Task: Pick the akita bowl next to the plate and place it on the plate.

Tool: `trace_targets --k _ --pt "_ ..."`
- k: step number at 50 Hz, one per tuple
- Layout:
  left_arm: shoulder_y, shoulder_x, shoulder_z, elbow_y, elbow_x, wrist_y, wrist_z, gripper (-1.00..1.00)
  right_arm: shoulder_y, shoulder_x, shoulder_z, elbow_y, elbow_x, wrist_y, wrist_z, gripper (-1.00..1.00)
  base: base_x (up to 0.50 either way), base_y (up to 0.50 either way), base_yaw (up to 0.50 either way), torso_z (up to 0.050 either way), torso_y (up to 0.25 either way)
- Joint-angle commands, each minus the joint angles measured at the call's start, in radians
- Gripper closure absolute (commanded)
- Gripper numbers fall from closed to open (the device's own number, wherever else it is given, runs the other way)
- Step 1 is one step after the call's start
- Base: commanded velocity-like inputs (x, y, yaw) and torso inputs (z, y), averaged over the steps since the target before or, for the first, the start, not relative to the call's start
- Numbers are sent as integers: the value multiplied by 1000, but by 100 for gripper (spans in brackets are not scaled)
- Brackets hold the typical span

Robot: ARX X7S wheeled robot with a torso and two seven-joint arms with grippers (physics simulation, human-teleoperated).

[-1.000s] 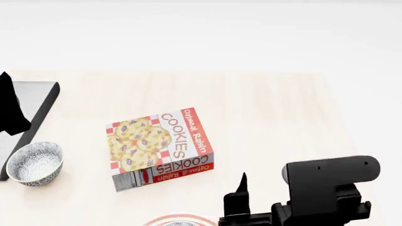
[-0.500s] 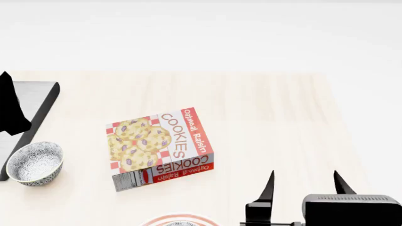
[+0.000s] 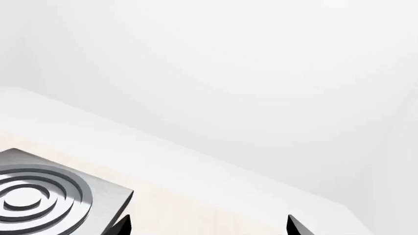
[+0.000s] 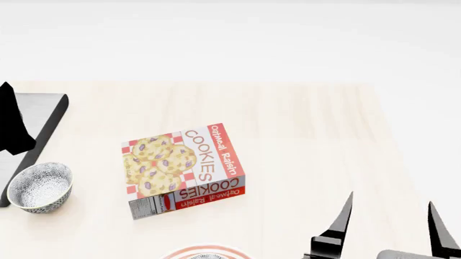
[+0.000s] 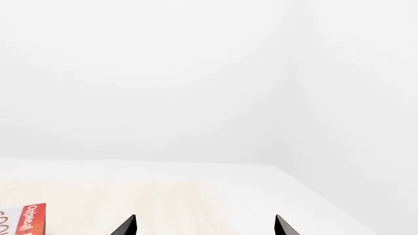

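Observation:
Only the top of the plate's red-ringed rim shows, at the bottom edge of the head view. Inside that rim is a sliver of grey-patterned ware, apparently an akita bowl on the plate; most of it is cut off. A look-alike patterned bowl stands far left, well apart from the plate. My right gripper is open and empty to the right of the plate, fingers spread wide. My left gripper is open and empty over the table's far left, near the stove.
A cookies box lies flat mid-table between bowl and right gripper; its red edge shows in the right wrist view. A grey stove with a coil burner sits at the left edge. The pale wooden table stretches behind.
My right gripper has moved rightward away from the plate and turned, so both spread fingers now point up. The left arm, bowl and box have not moved.

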Motion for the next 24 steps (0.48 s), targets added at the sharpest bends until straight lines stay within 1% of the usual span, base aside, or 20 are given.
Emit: trace_targets --k 1,24 --pt "7 -1 6 -5 7 12 5 -100 -39 11 54 -14 -35 -45 54 -100 0 0 0 0 0" --pt "1 -7 8 -1 -10 12 -9 -100 -68 43 101 -93 -12 10 95 -100 0 0 0 0 0"
